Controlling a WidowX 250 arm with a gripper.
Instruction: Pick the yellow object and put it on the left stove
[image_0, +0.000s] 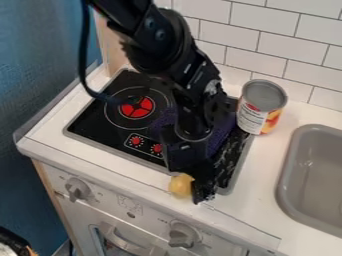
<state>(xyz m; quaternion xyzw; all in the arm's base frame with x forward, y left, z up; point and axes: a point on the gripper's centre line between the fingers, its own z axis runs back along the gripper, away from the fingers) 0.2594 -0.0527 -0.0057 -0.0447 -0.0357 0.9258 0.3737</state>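
The black gripper (194, 181) hangs down over the front edge of the stove, right of centre. Right against its left side, as seen here, is the small yellow object (180, 185), on the white counter strip in front of the stove. Part of the yellow object is hidden by the gripper. The left stove burner (137, 108), a ring with a red centre, lies up and to the left of the gripper, with nothing on it. The arm covers much of the right side of the stove.
A purple cloth (223, 133) lies under the arm on the stove's right side. An opened-looking can (262, 106) stands upright at the back right of the stove. The grey sink (314, 175) is at the right. Knobs (182, 235) line the front panel below the counter edge.
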